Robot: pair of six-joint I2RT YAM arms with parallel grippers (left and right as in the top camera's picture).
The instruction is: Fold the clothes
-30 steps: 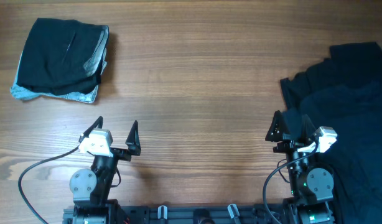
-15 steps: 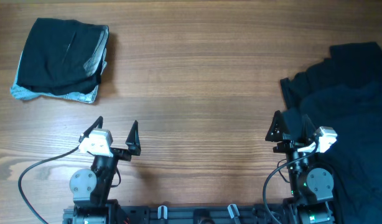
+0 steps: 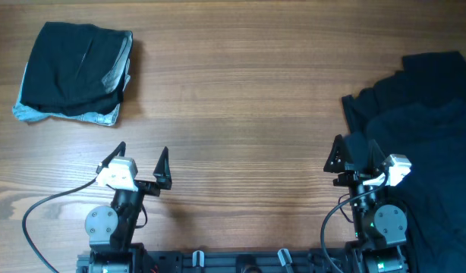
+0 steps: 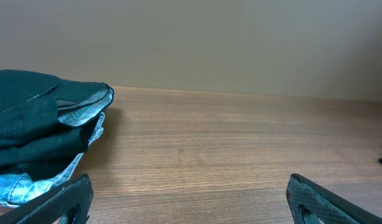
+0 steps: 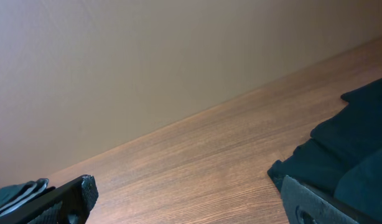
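Note:
A folded stack of dark garments [image 3: 75, 68] lies at the far left of the table, with a light-blue denim pair [image 3: 36, 114] at its bottom; it also shows in the left wrist view [image 4: 35, 118]. A loose heap of dark clothes [image 3: 423, 129] covers the right side and shows in the right wrist view [image 5: 346, 143]. My left gripper [image 3: 140, 161] is open and empty near the front edge, well short of the stack. My right gripper [image 3: 353, 155] is open and empty, right at the heap's near left edge.
The wooden table [image 3: 233, 98] stretches bare between the stack and the heap. A plain beige wall [image 4: 191, 43] stands behind the far edge. Both arm bases and cables sit at the front edge.

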